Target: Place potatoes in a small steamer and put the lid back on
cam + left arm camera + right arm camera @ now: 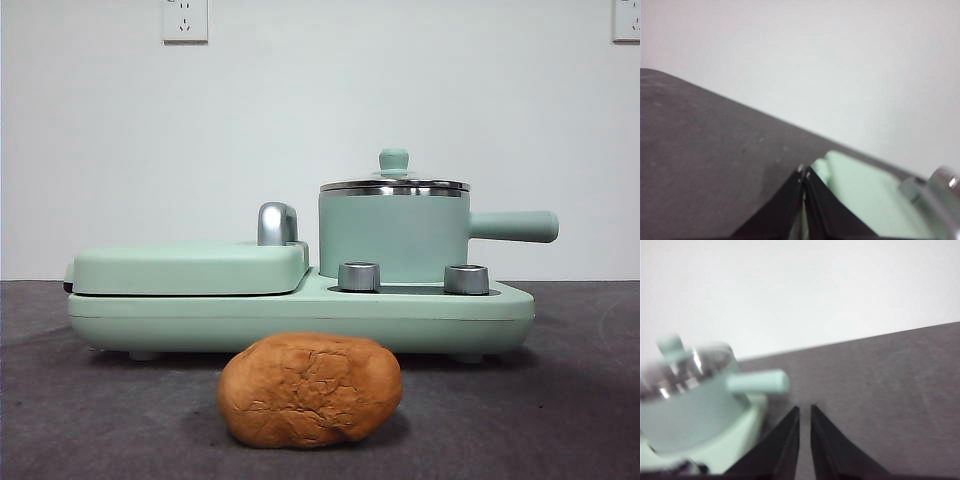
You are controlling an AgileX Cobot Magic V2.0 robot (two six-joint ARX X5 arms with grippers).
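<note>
1. The potato [311, 390] is closest to me. It lies on the dark gray tabletop [560, 400], on its side, all by itself. Its skin is orange-brown and looks cracked.
2. Just behind the potato sits a long mint-green cooker base [300, 318]. The potato does not touch it.
3. Two small silver dials [359, 276] stick up from the base, on the pot's side.
4. On one half of the base lies a flat green griddle cover [188, 268], closed, with a shiny metal handle [277, 224] at its inner end.
5. On the other half stands the small steamer [393, 238]. Its straight handle [513, 226] points out to the side, away from the griddle.
6. The lid [394, 184] sits on top of the steamer, and its little green knob [394, 160] points up.
7. The left tool [804, 172] is off near the griddle end, holding nothing. Its two black jaws are pressed together.
8. The right tool [805, 407] is near the steamer's handle side, holding nothing. Its jaws are almost together, with only a thin gap.
9. Far back is a white wall [320, 120] with two outlets [185, 19] up high.
</note>
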